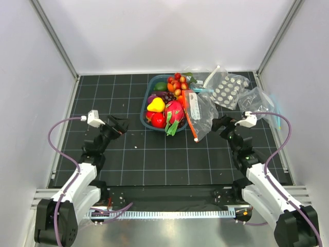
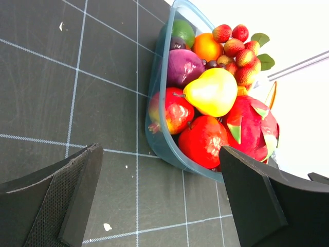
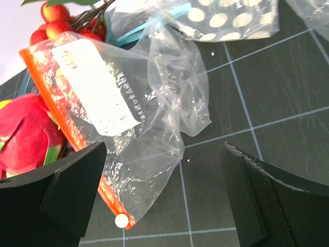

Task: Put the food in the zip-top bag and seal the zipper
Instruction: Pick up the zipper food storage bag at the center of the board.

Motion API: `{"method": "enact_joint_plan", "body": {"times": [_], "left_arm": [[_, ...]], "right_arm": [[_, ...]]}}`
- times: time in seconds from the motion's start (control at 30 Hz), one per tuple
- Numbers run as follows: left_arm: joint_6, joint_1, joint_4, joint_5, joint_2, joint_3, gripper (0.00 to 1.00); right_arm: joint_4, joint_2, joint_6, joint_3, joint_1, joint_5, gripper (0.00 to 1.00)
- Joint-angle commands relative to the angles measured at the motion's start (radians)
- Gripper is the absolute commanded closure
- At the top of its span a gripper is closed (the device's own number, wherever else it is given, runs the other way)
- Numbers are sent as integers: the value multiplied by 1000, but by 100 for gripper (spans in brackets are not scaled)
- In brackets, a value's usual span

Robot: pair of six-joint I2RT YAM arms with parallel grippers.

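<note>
Zip-top bag (image 1: 201,114), top view: lies crumpled on the gridded mat (image 1: 103,92), its zipper edge against the right side of the blue tub (image 1: 144,110) that holds the food (image 1: 164,105).

Left wrist view: left gripper (image 2: 159,175) spread wide and empty, just near the tub. The fruits are glossy and rounded, so probably light and slippery.

Right wrist view: right gripper (image 3: 164,154) spread wide and empty over thin, limp film, which is best pinched beside the stiffer orange zipper (image 3: 50,95).

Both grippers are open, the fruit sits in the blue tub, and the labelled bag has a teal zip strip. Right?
No: the right wrist view shows the labelled bag has an orange-red zip strip, not teal. The left gripper and right gripper are open, and the fruit sits in the blue tub.
</note>
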Motion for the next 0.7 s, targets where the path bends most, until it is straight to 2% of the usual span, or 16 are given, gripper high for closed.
{"method": "enact_joint_plan", "body": {"times": [0.0,0.07,0.13,0.4,0.47,0.67], "left_arm": [[8,7,43,10,-21,0,0],[30,5,56,45,-17,5,0],[45,-8,70,71,-14,9,0],[66,-64,81,99,30,32,0],[66,-73,93,116,51,35,0],[86,-127,118,173,128,78,2]], "right_arm": [[67,10,-47,2,0,-99,0],[116,56,-107,2,16,-181,1],[119,98,-136,31,42,-217,5],[44,340,-321,203,299,-9,19],[41,374,-345,221,327,49,21],[41,510,-388,289,353,85,27]]}}
